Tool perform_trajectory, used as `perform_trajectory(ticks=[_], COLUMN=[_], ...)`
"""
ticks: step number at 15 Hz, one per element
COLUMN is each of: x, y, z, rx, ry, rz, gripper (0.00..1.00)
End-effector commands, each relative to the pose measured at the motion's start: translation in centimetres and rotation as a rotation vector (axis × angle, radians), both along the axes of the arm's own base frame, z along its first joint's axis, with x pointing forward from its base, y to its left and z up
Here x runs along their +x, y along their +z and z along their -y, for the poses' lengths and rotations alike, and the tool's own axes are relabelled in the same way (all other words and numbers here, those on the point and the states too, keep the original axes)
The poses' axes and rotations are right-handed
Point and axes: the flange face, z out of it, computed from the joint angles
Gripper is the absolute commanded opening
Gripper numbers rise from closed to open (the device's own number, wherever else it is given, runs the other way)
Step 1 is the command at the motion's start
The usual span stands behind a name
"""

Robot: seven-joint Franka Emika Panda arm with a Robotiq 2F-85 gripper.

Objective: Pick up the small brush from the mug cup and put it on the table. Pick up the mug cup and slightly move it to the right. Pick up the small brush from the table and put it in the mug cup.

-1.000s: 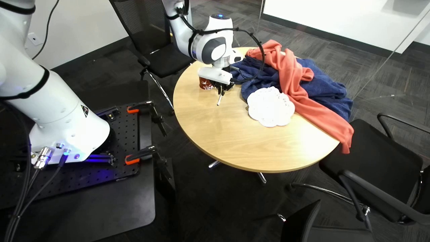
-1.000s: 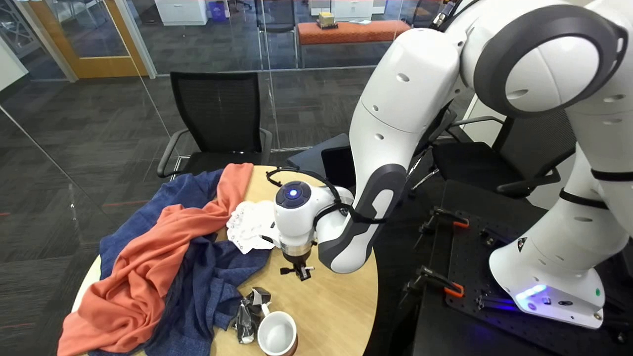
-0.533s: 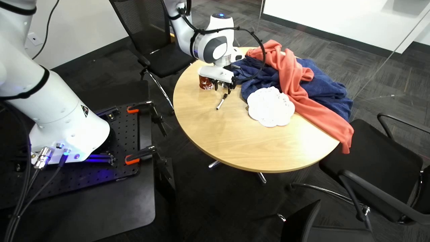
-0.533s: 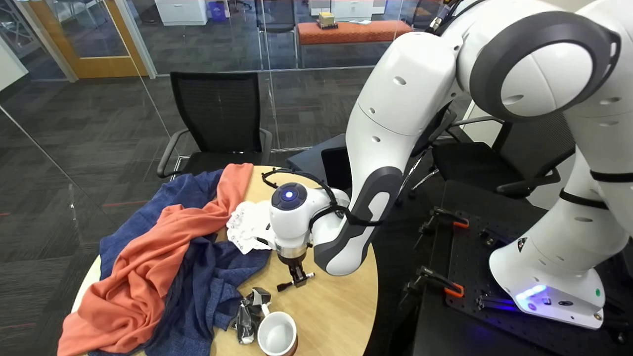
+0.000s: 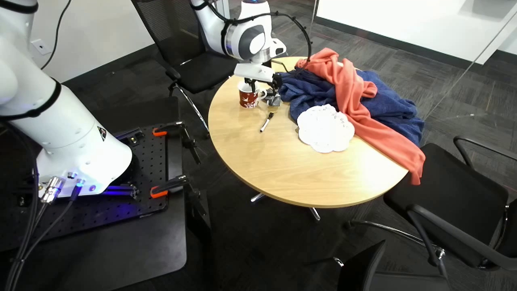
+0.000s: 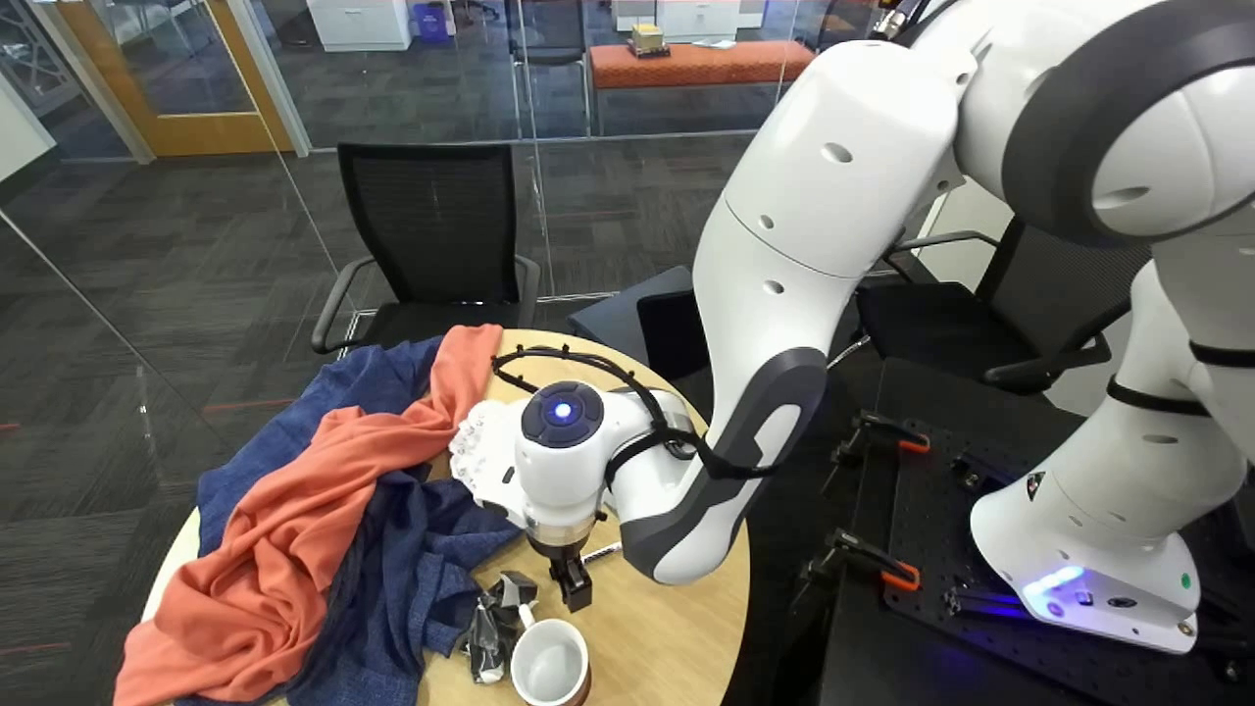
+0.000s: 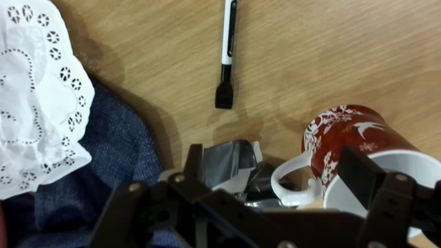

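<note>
The small brush (image 7: 226, 41), with a white handle and a flat black head, lies on the round wooden table (image 5: 315, 173). The mug cup (image 7: 348, 134) is dark red with white patterns, a white inside and a white handle; it stands upright on the table in both exterior views. My gripper (image 7: 275, 165) is open, nothing held between its fingers. It hangs above the table, higher than the mug cup's rim, close to the handle side. In the wrist view one finger (image 7: 360, 175) covers part of the mug's rim. The brush lies apart from the gripper.
Beside the mug handle lies a crumpled black and silver wrapper (image 6: 495, 628), under the gripper in the wrist view. A white lace doily (image 5: 325, 128), a dark blue cloth (image 5: 387, 97) and an orange cloth (image 5: 357, 93) cover other parts of the table. Chairs (image 6: 431, 235) surround it.
The gripper, earlier shut on the brush, has opened and let it go onto the table. It has then risen and moved away from the brush, towards the mug cup.
</note>
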Motion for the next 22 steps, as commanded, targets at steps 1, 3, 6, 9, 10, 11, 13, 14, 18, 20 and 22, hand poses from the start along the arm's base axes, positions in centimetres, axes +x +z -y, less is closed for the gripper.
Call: perform_trajectory(ticks=[1, 3, 6, 9, 10, 11, 13, 14, 18, 20, 22], x=[-1.5, -2.0, -3.0, -3.4, -3.4, -3.4, -3.4, -3.4, -3.6, -3.5, -3.4], y=[3.1, 3.7, 3.7, 2.9, 2.6, 2.3, 2.0, 1.9, 1.2, 0.7, 0.0], z=[-1.5, -2.2, -2.7, -2.7, -2.6, -2.7, -2.8, -2.9, -3.3, -3.4, -3.4], rx=[-0.001, -0.004, 0.002, 0.013, 0.016, 0.023, 0.034, 0.045, 0.057, 0.055, 0.055], ry=[-0.049, -0.090, -0.143, -0.175, -0.182, -0.204, -0.246, -0.254, -0.285, -0.288, -0.292], rz=[0.057, 0.054, 0.024, 0.010, 0.010, 0.007, 0.000, -0.006, -0.026, -0.019, -0.016], gripper=[1.00, 1.00, 1.00, 1.00, 1.00, 1.00, 1.00, 1.00, 1.00, 1.00, 1.00])
